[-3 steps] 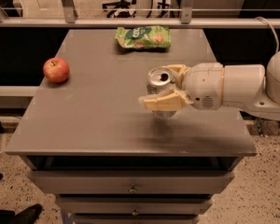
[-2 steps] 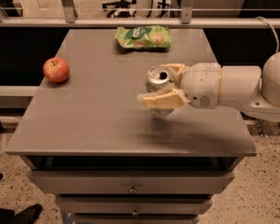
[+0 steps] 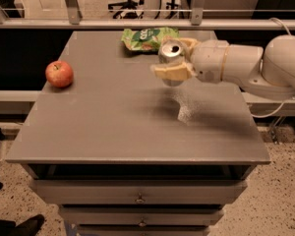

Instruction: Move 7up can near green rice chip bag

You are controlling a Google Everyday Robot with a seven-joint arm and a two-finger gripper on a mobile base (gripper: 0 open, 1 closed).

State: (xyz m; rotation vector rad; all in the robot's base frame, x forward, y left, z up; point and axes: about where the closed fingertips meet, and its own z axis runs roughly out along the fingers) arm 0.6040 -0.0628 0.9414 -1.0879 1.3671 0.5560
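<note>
7up can [image 3: 170,49], small silver-grey aluminium, hung above the grey table [image 3: 113,127]; our cream gripper [image 3: 174,59] clenched its fingers around it, just beside the crinkled green rice chip bag [image 3: 142,38]. We judged a release from there could topple it.

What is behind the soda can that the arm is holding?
The green chip bag lies on the table behind the can, held in the end effector. They cover the bag's right end, so whether can and bag touch is hidden.

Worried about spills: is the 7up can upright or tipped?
Upright: the 7up can shows its top facing up, gripper holding it near the chip bag.
</note>
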